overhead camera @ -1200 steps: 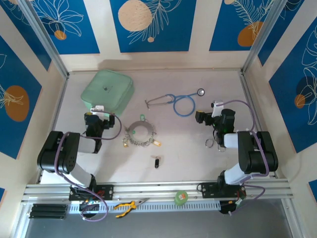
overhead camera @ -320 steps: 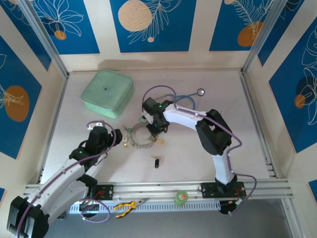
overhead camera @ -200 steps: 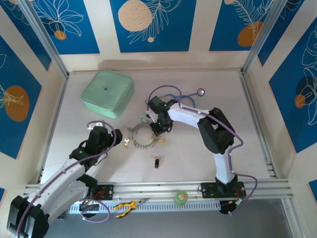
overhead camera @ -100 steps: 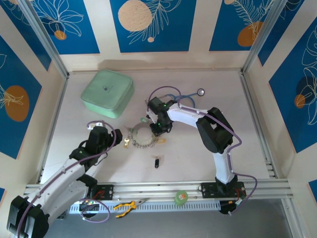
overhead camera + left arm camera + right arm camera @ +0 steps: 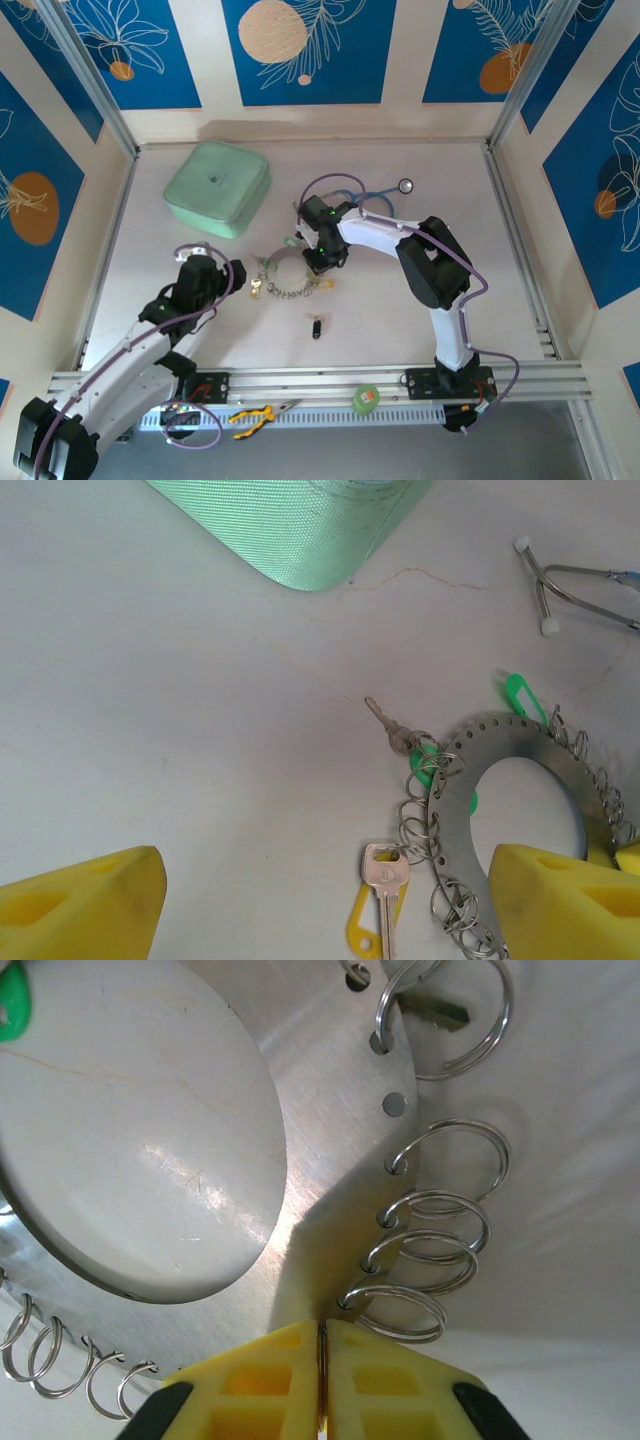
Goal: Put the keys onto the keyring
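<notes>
- Already pinched the keyring point(image 5: 330, 1160) at its flat steel rim with the right gripper point(image 5: 322, 1350), pads pressed together on the thin edge.
- Kept the left gripper point(image 5: 325, 905) spread wide and empty, just beside the ring, mid-table.
- Found small silver keys point(image 5: 385, 900) with yellow and green tags hanging from split rings on the rim.
- Left the black-headed key point(image 5: 316, 327) loose on the table, near the ring on the base side.
- Judged the task early: ring secured, loose key neither picked up nor threaded.
</notes>
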You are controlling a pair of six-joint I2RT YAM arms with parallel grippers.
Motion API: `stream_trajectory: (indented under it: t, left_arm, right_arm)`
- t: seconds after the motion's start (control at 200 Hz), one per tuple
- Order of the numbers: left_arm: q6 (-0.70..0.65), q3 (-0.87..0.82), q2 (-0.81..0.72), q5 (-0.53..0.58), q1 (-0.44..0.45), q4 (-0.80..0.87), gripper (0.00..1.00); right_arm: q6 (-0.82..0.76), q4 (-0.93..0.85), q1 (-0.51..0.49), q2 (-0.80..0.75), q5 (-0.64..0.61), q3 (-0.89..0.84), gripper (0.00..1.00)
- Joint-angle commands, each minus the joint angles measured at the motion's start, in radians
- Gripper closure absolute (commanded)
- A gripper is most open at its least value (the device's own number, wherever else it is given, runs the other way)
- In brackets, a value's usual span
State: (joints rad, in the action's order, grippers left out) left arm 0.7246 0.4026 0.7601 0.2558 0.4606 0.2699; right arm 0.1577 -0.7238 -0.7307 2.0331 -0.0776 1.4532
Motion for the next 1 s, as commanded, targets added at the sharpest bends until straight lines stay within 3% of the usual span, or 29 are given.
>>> stream_trajectory:
  t: [0.0, 0.12, 0.28, 0.415, 0.56, 0.665, 0.76, 0.81, 0.9, 0.995]
  left_arm:
    - [-0.010, -0.001, -0.010, 0.022, 0.005, -0.009, 0.17]
    - [-0.011, 0.000, -0.013, 0.024, 0.006, -0.007, 0.16]
    - [-0.084, 0.014, -0.016, 0.015, 0.006, -0.035, 0.16]
    - [-0.292, 0.041, -0.020, -0.029, 0.006, -0.134, 0.16]
    - [-0.564, 0.046, 0.000, -0.131, 0.004, -0.294, 0.17]
    - [-0.686, 0.054, 0.048, -0.183, 0.006, -0.375, 0.25]
    - [-0.810, 0.049, 0.097, -0.300, 0.006, -0.459, 0.41]
    - [-0.870, 0.053, 0.111, -0.370, 0.006, -0.477, 0.43]
    - [-1.006, 0.080, 0.124, -0.519, 0.005, -0.441, 0.50]
    - [-1.127, 0.126, 0.139, -0.592, 0.005, -0.340, 0.56]
  right_arm:
    - [-0.005, -0.041, 0.004, 0.020, -0.007, 0.028, 0.92]
    - [-0.010, -0.045, 0.004, 0.018, -0.014, 0.030, 1.00]
    - [-0.029, 0.025, -0.010, -0.047, -0.049, -0.001, 1.00]
    - [-0.108, 0.203, -0.045, -0.174, -0.112, -0.110, 1.00]
    - [-0.192, 0.262, -0.045, -0.227, -0.072, -0.143, 1.00]
    - [-0.240, 0.252, -0.045, -0.241, -0.037, -0.135, 1.00]
    - [-0.278, 0.283, -0.045, -0.281, 0.006, -0.155, 1.00]
    - [-0.288, 0.303, -0.043, -0.305, 0.036, -0.170, 1.00]
    - [-0.301, 0.359, -0.034, -0.355, 0.111, -0.204, 1.00]
    - [-0.325, 0.444, -0.018, -0.408, 0.229, -0.258, 1.00]
